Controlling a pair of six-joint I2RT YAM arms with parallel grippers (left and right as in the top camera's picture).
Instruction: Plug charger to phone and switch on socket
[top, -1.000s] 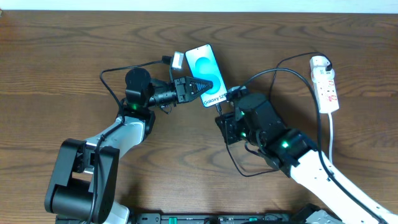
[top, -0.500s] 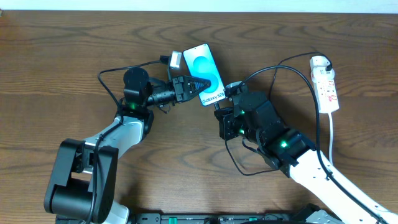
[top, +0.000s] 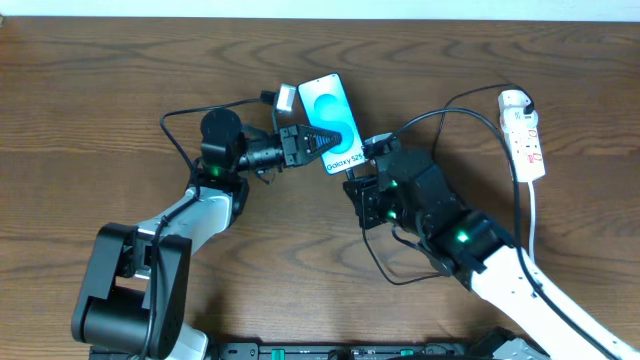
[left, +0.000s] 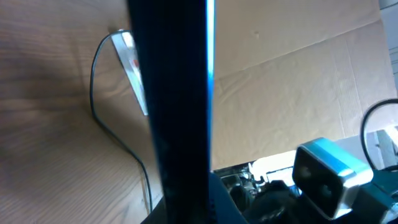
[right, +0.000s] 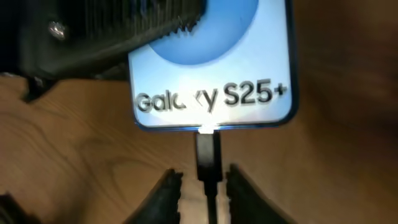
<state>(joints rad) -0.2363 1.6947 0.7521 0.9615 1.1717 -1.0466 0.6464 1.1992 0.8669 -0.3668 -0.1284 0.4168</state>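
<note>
The slim, black-framed rectangular phone with its bright cyan screen is sitting again about where it was a second ago, after sliding slightly leftward half a second back. The right arm has crept a little with it, so the pair are jostling rather than travelling. That is reading as the seating push of the plug-in step: in the right wrist view the small black connector tip of the thin black charger is meeting the middle of the phone's bottom edge, though whether it is fully home is not showing. The left end effector is lying across the screen and appears to be clamped on the phone, bracing it. The right end effector is keeping its fingers narrowly apart on either side of the connector, with thin slivers of light beside it, so I cannot tell whether it is gripping. The phone is facing screen-up over the middle of the dark wooden tabletop, its long axis running from far-left to near-right. Its lettered bottom edge is pointing at the right arm. The white elongated socket with red marks is lying well apart at the right, its switch not yet being attended to.
</note>
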